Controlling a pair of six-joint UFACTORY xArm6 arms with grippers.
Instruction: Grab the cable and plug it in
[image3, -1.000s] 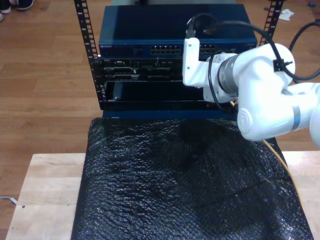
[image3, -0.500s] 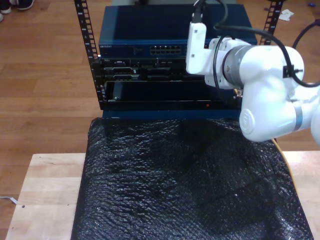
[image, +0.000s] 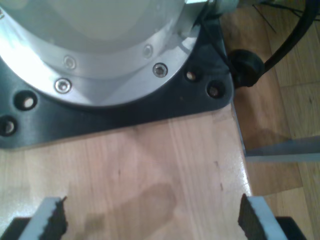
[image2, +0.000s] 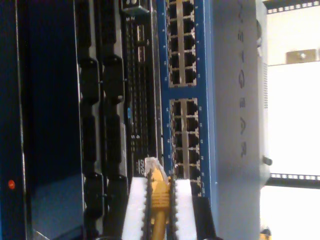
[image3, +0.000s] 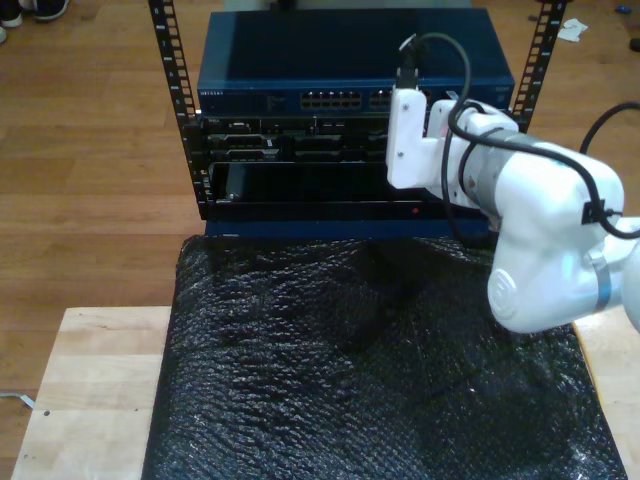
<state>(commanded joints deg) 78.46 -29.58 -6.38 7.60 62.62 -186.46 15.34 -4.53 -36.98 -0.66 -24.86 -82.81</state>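
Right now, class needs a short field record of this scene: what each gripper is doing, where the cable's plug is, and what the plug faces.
second gripper: shut on the cable
plug: clear tip past the pads, in front of the switch, not yet in a port
switch: blue, rows of ports, in the rack
first gripper: open, over a wooden table, beside an arm base

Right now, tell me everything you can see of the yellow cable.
The cable is thin and yellow-orange, with a ribbed rubbery-looking boot and a small clear plastic plug at its tip. It is clamped between the white padded fingers of my second gripper, with the plug poking out past them. It points at the blue switch with its rows of ports, close to the rack front, not yet seated in any port.
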